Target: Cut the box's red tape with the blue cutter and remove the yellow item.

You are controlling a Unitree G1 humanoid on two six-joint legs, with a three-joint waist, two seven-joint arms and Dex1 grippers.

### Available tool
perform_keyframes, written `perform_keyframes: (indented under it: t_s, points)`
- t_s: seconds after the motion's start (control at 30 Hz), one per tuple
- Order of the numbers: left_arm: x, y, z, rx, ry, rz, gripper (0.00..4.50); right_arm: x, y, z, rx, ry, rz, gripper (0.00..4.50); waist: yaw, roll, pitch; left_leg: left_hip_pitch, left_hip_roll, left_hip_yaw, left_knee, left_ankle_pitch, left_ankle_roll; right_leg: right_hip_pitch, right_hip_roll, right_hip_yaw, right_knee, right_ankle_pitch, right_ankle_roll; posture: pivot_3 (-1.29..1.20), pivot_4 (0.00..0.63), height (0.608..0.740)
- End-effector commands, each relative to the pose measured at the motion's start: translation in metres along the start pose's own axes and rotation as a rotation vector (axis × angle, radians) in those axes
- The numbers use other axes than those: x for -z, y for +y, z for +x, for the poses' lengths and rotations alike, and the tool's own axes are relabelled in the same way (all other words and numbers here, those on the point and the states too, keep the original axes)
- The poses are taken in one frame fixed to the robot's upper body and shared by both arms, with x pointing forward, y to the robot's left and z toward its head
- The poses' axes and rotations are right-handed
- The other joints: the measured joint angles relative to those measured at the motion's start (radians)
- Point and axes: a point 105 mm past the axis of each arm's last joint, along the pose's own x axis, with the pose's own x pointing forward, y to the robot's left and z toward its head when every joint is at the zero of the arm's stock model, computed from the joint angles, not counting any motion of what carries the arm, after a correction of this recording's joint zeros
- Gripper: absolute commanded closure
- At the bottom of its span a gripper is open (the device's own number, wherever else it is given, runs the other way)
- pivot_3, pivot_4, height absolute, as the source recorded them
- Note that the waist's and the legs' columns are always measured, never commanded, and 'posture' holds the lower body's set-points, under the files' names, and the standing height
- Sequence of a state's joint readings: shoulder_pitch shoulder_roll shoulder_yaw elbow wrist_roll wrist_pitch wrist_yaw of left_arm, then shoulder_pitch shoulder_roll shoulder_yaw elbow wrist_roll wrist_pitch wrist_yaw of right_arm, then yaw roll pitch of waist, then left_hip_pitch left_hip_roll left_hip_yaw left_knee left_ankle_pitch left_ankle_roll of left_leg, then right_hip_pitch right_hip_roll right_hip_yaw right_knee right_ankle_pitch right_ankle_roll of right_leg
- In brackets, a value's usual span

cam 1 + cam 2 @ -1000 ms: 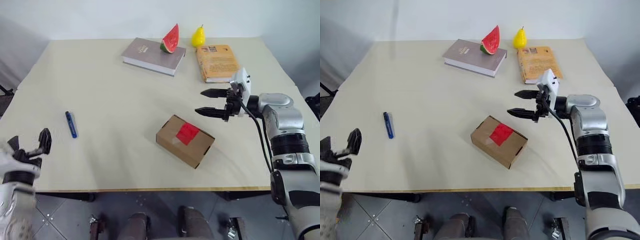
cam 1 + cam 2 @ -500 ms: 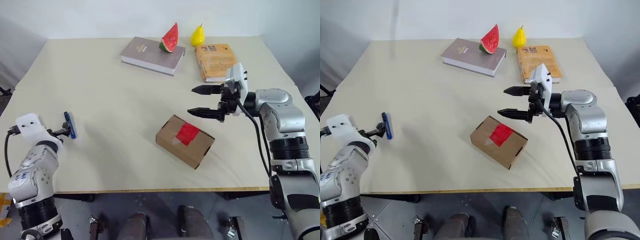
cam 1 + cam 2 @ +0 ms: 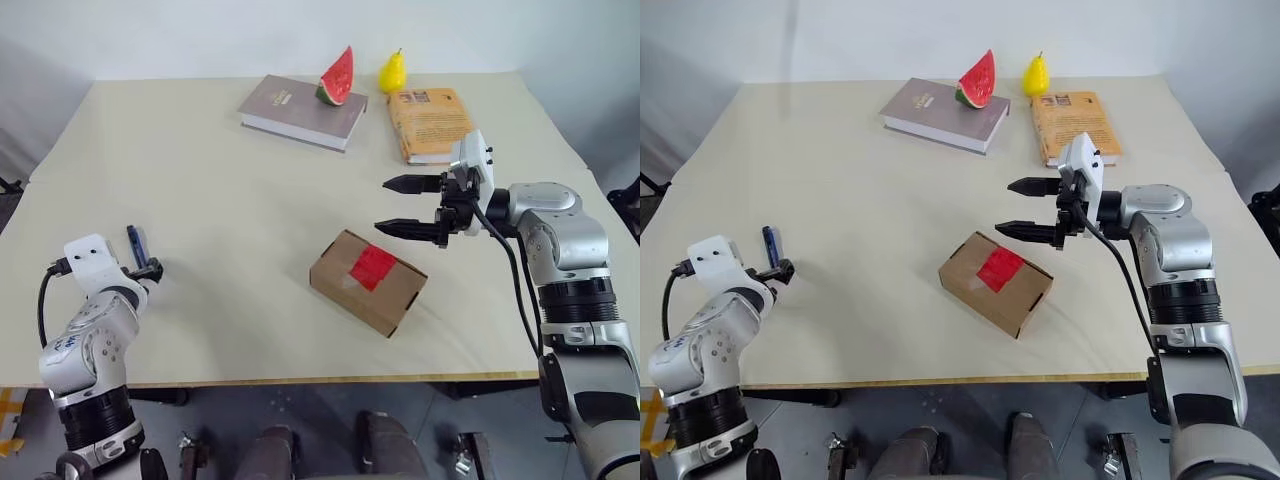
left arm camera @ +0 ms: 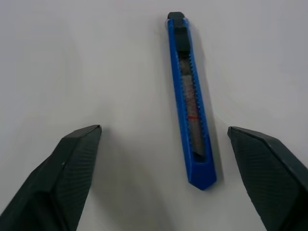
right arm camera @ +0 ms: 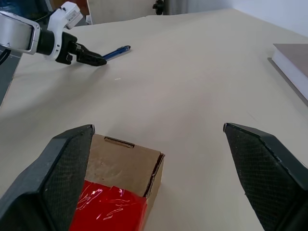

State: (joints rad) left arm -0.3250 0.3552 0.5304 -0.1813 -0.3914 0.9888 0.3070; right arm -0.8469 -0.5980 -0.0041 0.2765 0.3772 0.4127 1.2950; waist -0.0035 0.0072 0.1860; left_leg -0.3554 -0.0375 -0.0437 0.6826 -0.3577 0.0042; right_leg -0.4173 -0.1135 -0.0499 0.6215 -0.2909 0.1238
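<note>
Now left pincer open, straddling blue cutter; right pincer open above box.

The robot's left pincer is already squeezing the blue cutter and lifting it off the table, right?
Not quite. The left pincer is open, and the blue cutter lies flat on the table between its fingers, untouched. The left wrist view shows bare gaps on both sides of the cutter, so nothing is squeezed or lifted yet.
</note>
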Motion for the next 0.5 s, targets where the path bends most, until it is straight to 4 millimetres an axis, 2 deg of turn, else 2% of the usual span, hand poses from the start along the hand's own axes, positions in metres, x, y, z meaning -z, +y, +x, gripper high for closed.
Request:
perform_keyframes:
  t_s: [0.03, 0.07, 0.27, 0.3, 0.5]
  points:
    - [0.020, 0.008, 0.007, -0.024, 0.090, 0.014, 1.06, -0.008, 0.002, -0.001, -0.006, -0.015, -0.042, 0.00, 0.002, 0.000, 0.000, 0.000, 0.000, 0.000, 0.000, 0.000, 0.000, 0.000, 0.000, 0.000, 0.000, 0.000, 0.000, 0.00, 0.150, 0.740]
    - [0.020, 0.005, 0.008, -0.003, 0.094, 0.017, 1.36, -0.008, 0.002, -0.001, -0.006, -0.015, -0.042, 0.00, 0.002, 0.000, 0.000, 0.000, 0.000, 0.000, 0.000, 0.000, -0.001, 0.000, 0.000, 0.000, 0.000, 0.000, 0.000, 0.00, 0.150, 0.740]
    - [0.020, 0.007, 0.017, 0.017, 0.139, 0.072, 1.36, -0.008, 0.001, -0.002, -0.002, -0.008, -0.045, 0.00, 0.004, 0.001, -0.001, 0.001, -0.001, 0.000, 0.000, 0.002, -0.002, 0.000, 0.000, 0.000, 0.000, 0.000, 0.000, 0.00, 0.150, 0.740]
    - [0.020, 0.008, 0.017, 0.017, 0.151, 0.074, 1.76, -0.008, 0.001, -0.003, -0.001, -0.007, -0.045, 0.00, 0.005, 0.001, -0.001, 0.001, -0.001, 0.000, 0.000, 0.003, -0.002, 0.000, 0.000, 0.000, 0.000, 0.000, 0.000, 0.00, 0.150, 0.740]
    - [0.019, 0.014, 0.021, 0.013, 0.159, 0.082, 3.47, -0.007, 0.001, -0.004, 0.005, -0.001, -0.047, 0.00, -0.001, 0.003, -0.002, 0.002, -0.001, 0.000, 0.000, 0.003, -0.002, 0.001, -0.001, 0.001, 0.001, 0.000, 0.000, 0.00, 0.150, 0.740]
